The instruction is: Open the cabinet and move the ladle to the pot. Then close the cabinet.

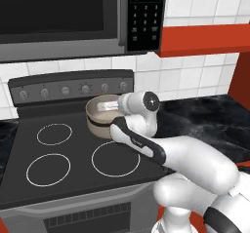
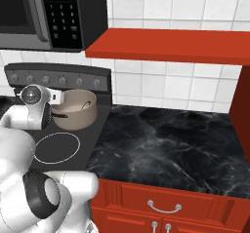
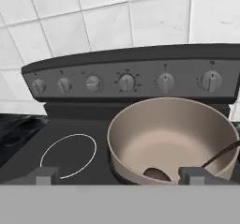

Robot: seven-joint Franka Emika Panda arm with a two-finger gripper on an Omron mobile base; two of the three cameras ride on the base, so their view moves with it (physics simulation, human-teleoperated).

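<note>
The pot (image 3: 173, 134) stands on the stove's back right burner, also seen as the pot (image 1: 99, 121) and the pot (image 2: 75, 111). The ladle (image 3: 157, 174) lies inside it, bowl on the pot floor and slim handle leaning on the right wall. My gripper (image 3: 119, 176) hovers just above the pot's near rim, open, nothing between its fingers. My wrist (image 1: 141, 103) sits at the pot's right side. An open red shelf (image 2: 171, 44) hangs above the counter, and a red panel (image 2: 242, 105) at the right edge stands upright beneath it.
The stove's knob panel (image 3: 126, 80) rises right behind the pot. A microwave (image 1: 63, 17) hangs over the stove. Black marble counter (image 2: 166, 149) stretches to the right, with red drawers (image 2: 163, 205) below. Three burner rings (image 1: 54, 133) lie bare.
</note>
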